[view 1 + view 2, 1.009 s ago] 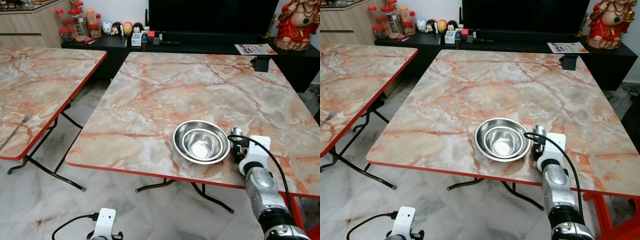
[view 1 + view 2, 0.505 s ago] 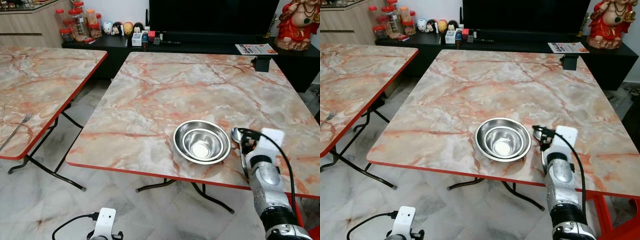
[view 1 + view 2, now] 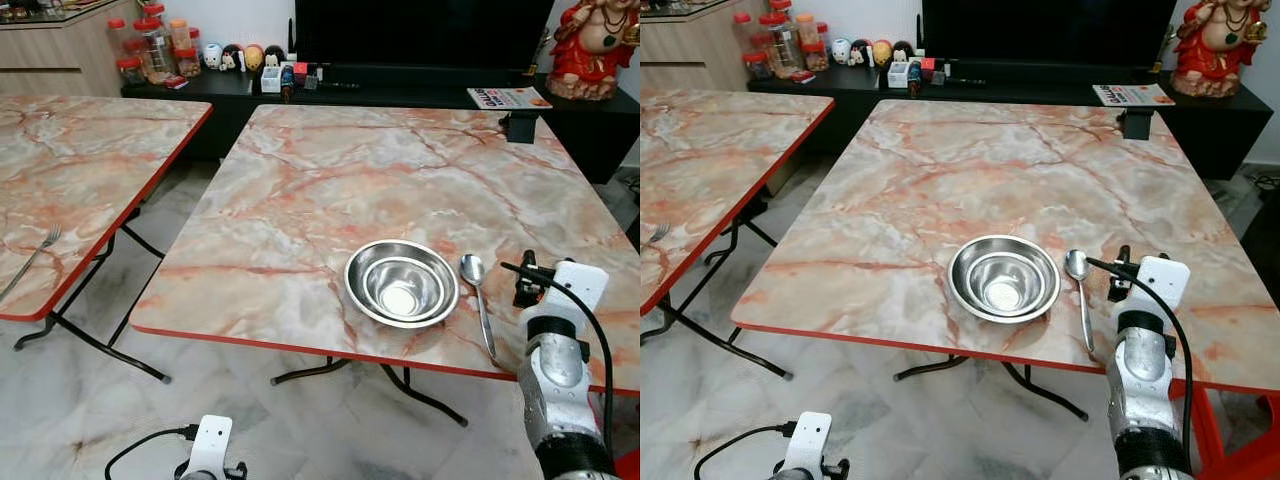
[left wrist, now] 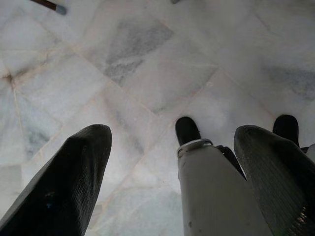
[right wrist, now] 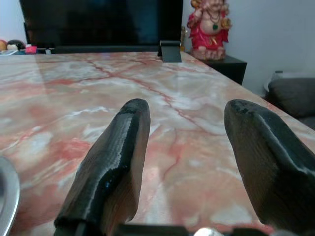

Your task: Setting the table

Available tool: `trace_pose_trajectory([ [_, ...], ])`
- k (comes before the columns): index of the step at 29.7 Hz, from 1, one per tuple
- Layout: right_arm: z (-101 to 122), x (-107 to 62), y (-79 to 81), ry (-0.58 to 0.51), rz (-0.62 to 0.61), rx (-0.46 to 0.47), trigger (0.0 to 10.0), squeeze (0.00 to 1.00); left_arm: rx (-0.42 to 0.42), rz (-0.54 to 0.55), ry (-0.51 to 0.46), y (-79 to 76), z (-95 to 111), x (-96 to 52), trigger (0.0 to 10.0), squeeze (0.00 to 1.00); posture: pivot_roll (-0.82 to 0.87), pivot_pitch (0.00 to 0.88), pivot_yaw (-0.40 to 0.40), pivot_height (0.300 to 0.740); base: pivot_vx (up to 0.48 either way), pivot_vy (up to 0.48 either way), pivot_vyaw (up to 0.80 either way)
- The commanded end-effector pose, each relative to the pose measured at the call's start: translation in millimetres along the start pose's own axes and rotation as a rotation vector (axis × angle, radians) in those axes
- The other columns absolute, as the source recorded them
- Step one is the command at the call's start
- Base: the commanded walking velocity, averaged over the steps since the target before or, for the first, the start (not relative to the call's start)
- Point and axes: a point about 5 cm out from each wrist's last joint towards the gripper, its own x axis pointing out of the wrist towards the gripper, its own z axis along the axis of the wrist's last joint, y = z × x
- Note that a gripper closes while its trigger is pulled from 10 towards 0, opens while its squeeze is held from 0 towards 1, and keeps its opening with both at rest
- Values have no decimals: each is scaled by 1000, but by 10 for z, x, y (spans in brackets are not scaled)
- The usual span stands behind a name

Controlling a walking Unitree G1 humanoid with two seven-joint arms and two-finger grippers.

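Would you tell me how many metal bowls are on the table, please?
2: a large bowl near the table's front edge, left of the spoon, and a small bowl nested inside it. More could be hidden beneath.

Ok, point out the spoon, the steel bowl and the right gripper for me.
spoon (image 3: pixel 473 268): left eye view, on its bowl end.
steel bowl (image 3: pixel 360 262): left eye view, on its far rim.
right gripper (image 5: pixel 189 162): right wrist view, midway between its open fingertips.
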Motion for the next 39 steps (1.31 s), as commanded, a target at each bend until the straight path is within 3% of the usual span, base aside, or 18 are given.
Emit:
trace_pose_trajectory([
  [1, 37, -7, 6, -26, -5, 2, 10000, 0, -4, 7, -6, 14, 14, 2, 10000, 0, -98, 0, 17, 740, 0, 0, 0],
  [27, 45, -33, 81, -48, -12, 4, 10000, 0, -22, 8, -4, 14, -15, -4, 10000, 0, -93, 0, 13, 740, 0, 0, 0],
  [39, 53, -37, 107, -57, -6, 3, 10000, 0, -30, 12, -2, 23, -30, -7, 10000, 0, -88, 0, 12, 740, 0, 317, 0],
])
